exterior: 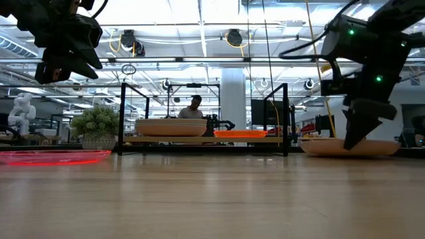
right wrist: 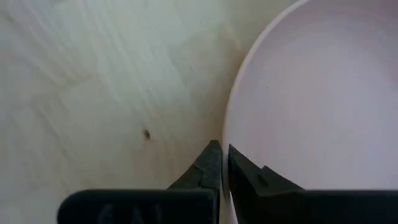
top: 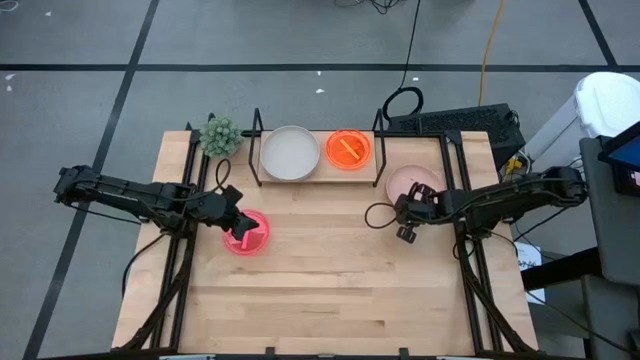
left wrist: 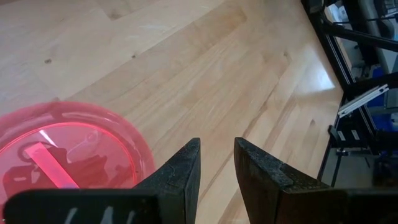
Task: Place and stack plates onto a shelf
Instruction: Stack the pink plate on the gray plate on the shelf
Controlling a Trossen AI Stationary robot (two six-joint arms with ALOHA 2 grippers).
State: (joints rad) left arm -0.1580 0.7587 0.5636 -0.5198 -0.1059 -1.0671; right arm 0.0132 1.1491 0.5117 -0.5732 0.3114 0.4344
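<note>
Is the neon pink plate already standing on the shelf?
No, in the high view the neon pink plate lies on the table under the left gripper, apart from the shelf, which holds a cream plate and an orange plate.

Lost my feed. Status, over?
Right claw shut on pale pink matte plate rim. Left claw open above neon pink translucent plate. Nothing blocking.

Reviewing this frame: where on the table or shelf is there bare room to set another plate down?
Free: the wood between the neon pink plate and pale pink plate, plus the whole near half of the table. Crowded: the shelf, filled by the cream plate and orange plate.
</note>
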